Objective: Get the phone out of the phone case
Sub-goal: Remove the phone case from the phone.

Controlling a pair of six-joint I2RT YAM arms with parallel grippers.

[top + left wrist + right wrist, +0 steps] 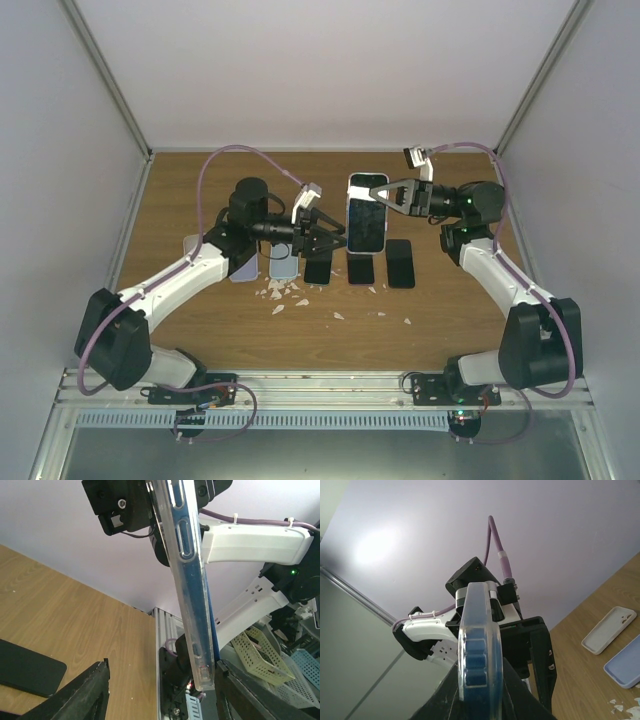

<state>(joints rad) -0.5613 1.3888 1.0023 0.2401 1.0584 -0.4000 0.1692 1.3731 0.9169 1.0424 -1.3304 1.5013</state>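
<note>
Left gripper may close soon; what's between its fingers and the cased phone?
Nothing. The left wrist view shows the cased phone between the fingers of the open left gripper, bare air on one side, nearly touching the other.

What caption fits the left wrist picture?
Cased phone, held by the right gripper, edge-on between open fingers of the left gripper.

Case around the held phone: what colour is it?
Clear: a transparent plastic phone case, best seen in left wrist view.

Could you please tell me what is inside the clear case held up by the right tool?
A blue phone sits inside the clear case and shows through its side wall. The phone covers the case's back wall, so that cannot be seen.
</note>
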